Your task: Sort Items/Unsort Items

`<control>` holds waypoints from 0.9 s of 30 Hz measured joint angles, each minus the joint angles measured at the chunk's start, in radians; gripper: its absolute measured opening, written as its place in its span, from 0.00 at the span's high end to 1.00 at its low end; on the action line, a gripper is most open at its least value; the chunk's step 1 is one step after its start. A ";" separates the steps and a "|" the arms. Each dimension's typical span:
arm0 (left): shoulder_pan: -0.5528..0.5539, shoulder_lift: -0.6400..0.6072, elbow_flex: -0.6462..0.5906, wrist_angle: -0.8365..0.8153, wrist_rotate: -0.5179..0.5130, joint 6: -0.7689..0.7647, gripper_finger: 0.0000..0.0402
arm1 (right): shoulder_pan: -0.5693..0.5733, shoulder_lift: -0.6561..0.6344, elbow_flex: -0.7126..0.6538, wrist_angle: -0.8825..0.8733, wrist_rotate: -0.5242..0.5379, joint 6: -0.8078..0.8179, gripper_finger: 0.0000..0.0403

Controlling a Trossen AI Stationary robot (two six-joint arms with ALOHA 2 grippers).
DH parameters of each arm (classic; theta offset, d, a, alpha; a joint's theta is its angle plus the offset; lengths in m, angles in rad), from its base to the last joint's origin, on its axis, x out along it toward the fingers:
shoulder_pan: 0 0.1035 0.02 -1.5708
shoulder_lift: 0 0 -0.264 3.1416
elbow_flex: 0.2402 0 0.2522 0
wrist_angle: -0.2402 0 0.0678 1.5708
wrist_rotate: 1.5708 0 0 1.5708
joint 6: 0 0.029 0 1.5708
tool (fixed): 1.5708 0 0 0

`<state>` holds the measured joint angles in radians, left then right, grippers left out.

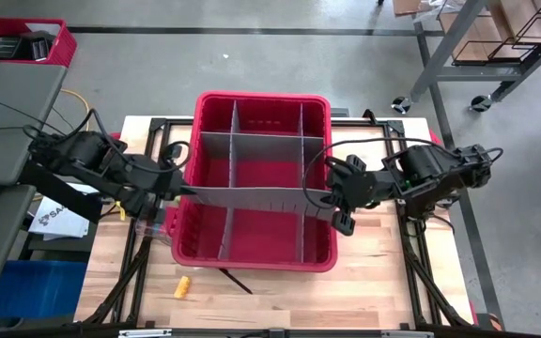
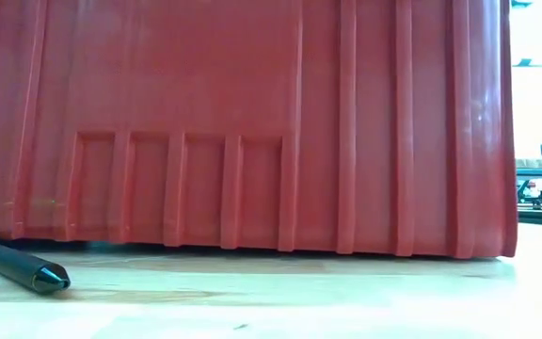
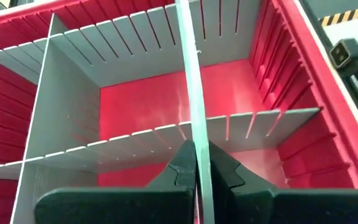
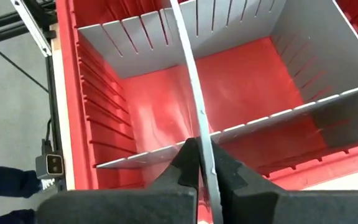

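Wooden surface (image 1: pixel 383 282) is occupied by a red bin (image 1: pixel 252 258); its long grey divider (image 1: pixel 252 195) is clamped by left hand (image 1: pixel 162 192) and right hand (image 1: pixel 338 197). Both ends should be lifted evenly — yellow piece (image 1: pixel 183 286) and pen (image 2: pixel 17 266) lie beside it.

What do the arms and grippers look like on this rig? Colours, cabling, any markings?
Both arms are black, built of chunky jointed links with loose black cables looped alongside. The left gripper and right gripper are matching black two-finger units; up close, the fingers are matte, blocky and tapered. A green spot shows on the right arm. No legible markings.
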<state>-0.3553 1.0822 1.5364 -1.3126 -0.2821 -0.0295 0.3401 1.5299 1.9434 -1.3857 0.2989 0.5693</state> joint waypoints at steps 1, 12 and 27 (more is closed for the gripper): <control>0.000 0.006 0.000 -0.004 0.000 0.002 1.00 | 0.000 0.000 0.000 0.000 0.000 -0.001 1.00; 0.000 0.018 0.002 0.010 0.041 -0.044 1.00 | 0.000 -0.002 -0.057 0.016 0.024 -0.040 1.00; 0.000 -0.002 -0.001 0.017 0.062 -0.048 1.00 | -0.072 0.001 -0.092 0.040 -0.054 -0.209 1.00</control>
<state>-0.3557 1.0805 1.5352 -1.2961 -0.2204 -0.0779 0.2678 1.5307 1.8511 -1.3460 0.2447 0.3603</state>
